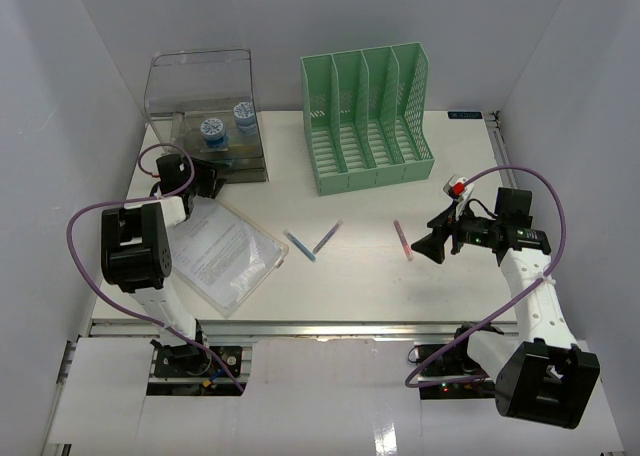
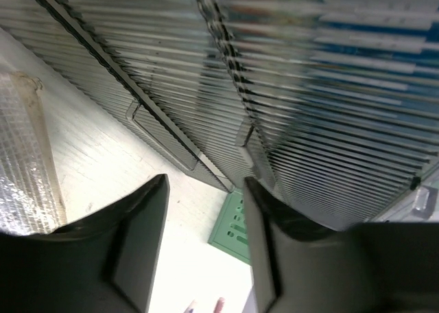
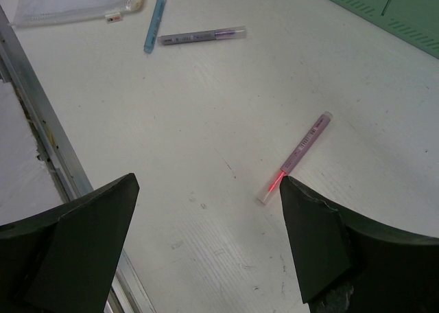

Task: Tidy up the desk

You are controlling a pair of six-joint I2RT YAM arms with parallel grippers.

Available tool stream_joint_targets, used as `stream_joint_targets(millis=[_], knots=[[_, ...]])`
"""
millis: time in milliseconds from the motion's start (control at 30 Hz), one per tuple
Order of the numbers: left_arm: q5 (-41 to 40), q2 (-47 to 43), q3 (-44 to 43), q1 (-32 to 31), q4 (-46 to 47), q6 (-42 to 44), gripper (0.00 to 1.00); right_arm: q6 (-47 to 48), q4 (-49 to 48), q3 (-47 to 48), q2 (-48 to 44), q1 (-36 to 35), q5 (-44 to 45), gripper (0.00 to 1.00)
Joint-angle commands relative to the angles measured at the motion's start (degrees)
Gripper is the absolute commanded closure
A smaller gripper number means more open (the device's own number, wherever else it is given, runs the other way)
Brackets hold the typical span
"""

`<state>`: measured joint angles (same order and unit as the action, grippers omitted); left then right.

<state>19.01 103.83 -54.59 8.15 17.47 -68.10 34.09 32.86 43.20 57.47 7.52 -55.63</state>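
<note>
Metal rail (image 1: pixel 330 328) runs along the near edge of the desk (image 1: pixel 360 286), which fills the white-walled enclosure. Clear document pouch (image 1: pixel 228 256) lies near left at an angle, its near corner close to the rail.

Right gripper (image 3: pixel 206 189) hovers over the near-right desk with jaws wide apart, holding nothing. Pink pen (image 3: pixel 295 158) lies flat on the desk, one end just beside the right-hand finger; contact unclear. Bare desk below and left of the jaws, out to the rail.

Mid desk: blue pen (image 1: pixel 299 246) and purple pen (image 1: pixel 327 238) lie loose, tips near each other, well apart from the pink pen. Open strip of desk between the pens and the green file rack (image 1: pixel 368 116).

Far left: left gripper (image 2: pixel 202 189) sits right at the front face of the clear drawer box (image 1: pixel 205 106), jaws partly apart, nothing between them. Two blue-topped round items (image 1: pixel 211 129) sit inside the box. The box and rack stand side by side along the far edge with a gap between them.
</note>
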Motion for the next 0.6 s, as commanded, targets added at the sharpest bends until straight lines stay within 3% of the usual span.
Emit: stream_joint_targets(millis=[0, 100, 300, 567], knots=[[0.72, -0.21, -0.91, 0.75, 2.93, 1.61, 0.34, 0.54, -0.61, -0.50, -0.52, 0.48, -1.52, 0.10], [1.19, -0.08, -0.61, 1.01, 3.94, 2.09, 0.28, 0.54, -0.61, -0.49, -0.54, 0.48, -1.59, 0.10], [4.71, -0.31, 0.81, 1.51, 7.48, 2.80, 0.27, 0.56, -0.52, -0.49, -0.61, 0.65, -1.59, 0.10], [7.87, -6.44, 15.31, 3.07, 22.61, 4.21, 0.27, 0.80, -0.35, -0.49, -0.62, 0.92, -2.11, 0.10]])
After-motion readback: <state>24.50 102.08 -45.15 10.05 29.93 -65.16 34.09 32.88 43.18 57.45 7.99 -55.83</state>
